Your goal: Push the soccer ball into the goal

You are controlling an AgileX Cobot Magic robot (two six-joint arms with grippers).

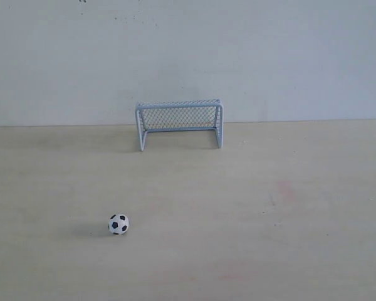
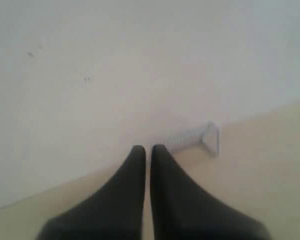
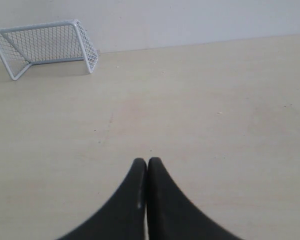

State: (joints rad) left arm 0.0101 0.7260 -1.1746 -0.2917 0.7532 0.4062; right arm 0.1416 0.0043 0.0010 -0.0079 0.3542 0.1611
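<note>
Two closed, empty grippers, left gripper (image 2: 148, 150) and right gripper (image 3: 146, 162), point toward the wall (image 3: 190, 20) behind the goal (image 3: 45, 45).

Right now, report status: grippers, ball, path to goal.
Left gripper shut, empty. Right gripper shut, empty. Soccer ball short of goal, left of its mouth in exterior view. Nothing between.

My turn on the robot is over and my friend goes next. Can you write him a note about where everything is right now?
Grippers: the left gripper and the right gripper both have their fingers together and hold nothing. Neither shows in the exterior view.
Things: the soccer ball sits in the open on the table. In the exterior view it is nearer the camera than the goal and to its left. The goal stands by the back wall, mouth towards the camera.
Done: nothing; the ball is outside the goal.
Left: get a gripper behind the ball and push it in.
</note>
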